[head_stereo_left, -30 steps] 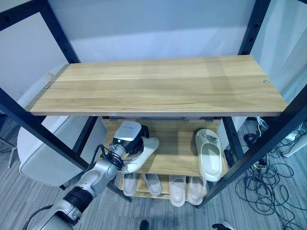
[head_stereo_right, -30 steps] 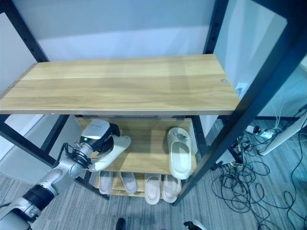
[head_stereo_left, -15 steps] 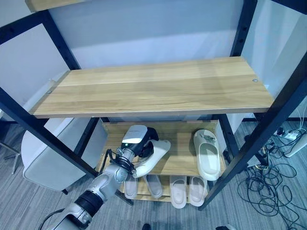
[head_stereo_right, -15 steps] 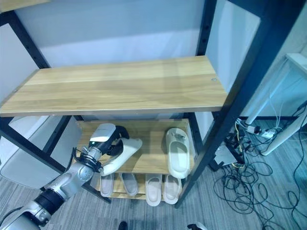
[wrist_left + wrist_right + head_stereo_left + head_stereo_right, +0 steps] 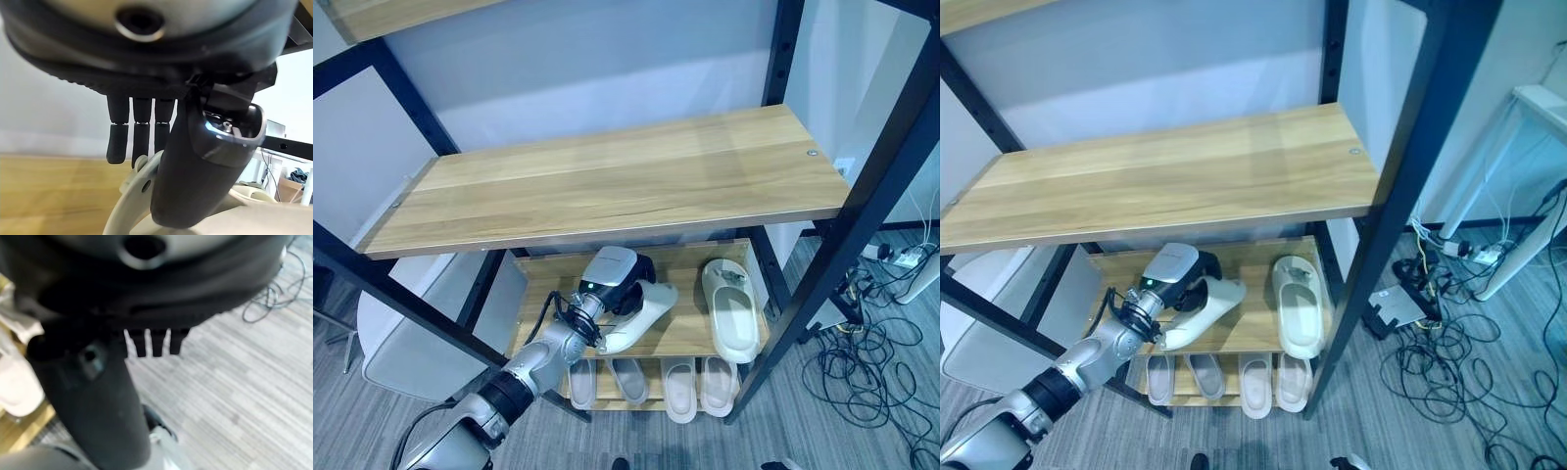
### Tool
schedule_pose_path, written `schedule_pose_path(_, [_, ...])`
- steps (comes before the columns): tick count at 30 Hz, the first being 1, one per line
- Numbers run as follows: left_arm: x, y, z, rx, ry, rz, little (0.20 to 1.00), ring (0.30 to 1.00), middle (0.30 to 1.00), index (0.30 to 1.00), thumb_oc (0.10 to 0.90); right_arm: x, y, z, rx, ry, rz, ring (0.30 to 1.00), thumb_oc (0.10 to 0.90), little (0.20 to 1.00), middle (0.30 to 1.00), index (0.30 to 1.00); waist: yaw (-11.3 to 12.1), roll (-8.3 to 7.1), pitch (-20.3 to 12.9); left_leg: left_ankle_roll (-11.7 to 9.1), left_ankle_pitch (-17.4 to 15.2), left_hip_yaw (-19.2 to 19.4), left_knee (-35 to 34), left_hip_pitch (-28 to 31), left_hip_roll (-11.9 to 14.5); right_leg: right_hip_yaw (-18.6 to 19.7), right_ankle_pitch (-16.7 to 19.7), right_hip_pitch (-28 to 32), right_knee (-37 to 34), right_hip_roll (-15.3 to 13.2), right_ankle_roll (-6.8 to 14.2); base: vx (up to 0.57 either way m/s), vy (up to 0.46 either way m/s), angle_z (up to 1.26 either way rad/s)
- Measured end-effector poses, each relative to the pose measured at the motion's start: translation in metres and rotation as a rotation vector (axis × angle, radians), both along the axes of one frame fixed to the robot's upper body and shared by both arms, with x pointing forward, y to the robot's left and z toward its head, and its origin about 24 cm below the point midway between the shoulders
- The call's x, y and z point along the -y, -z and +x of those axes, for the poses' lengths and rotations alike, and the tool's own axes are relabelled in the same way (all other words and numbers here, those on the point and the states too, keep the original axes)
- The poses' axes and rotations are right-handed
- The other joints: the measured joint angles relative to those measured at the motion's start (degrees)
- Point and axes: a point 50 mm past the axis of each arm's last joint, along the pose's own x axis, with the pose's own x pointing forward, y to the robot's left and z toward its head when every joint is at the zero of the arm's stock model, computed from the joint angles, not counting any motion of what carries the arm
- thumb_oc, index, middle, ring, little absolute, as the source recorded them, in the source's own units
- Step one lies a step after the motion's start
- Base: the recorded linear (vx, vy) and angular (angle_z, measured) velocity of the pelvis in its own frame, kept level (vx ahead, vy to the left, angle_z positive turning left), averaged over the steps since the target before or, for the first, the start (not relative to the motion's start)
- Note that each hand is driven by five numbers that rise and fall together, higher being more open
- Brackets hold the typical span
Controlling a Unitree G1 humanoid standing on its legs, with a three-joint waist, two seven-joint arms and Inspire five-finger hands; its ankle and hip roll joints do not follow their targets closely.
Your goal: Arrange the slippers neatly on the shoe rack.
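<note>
My left hand (image 5: 619, 281) is clamped on a white slipper (image 5: 641, 313), held over the rack's middle shelf (image 5: 680, 328), its mate (image 5: 730, 310) lying nearby w/ a gap; right hand (image 5: 98, 396) hangs relaxed over floor.

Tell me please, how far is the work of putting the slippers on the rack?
Already done: four slippers lie side by side on the bottom shelf, and one cream slipper lies flat on the middle shelf. In hand: the left hand grips the second cream slipper, tilted over the middle shelf. Left: laying it flat beside its mate. The right hand hangs open over the floor.
</note>
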Motion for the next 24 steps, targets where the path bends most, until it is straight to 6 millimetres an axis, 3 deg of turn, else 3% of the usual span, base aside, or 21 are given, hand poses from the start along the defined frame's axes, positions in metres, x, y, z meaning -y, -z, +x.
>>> schedule_pose_path(9, [0.001,-0.019,0.017,0.065,-0.022,0.02,0.3,0.3,0.3,0.3,0.4,0.007,-0.004,0.008,0.018,-0.007,-0.019,0.9,0.8,0.9,0.9,0.9,-1.39,2.02,0.53,-0.04,0.03,0.88,0.01,-0.93,0.2,0.44,0.01,-1.36,0.0,0.04,0.0,0.0,0.005,-0.03])
schedule_pose_path(24, [0.013,-0.032,0.03,0.109,-0.011,0.046,0.3,0.3,0.3,0.3,0.4,0.006,-0.009,0.026,0.058,-0.036,-0.023,0.9,0.8,0.9,0.9,0.9,-2.27,1.72,3.33,-1.04,1.69,3.39,0.02,-2.28,-0.46,1.52,0.25,-2.84,0.04,-0.74,-0.14,0.0,0.003,-0.04])
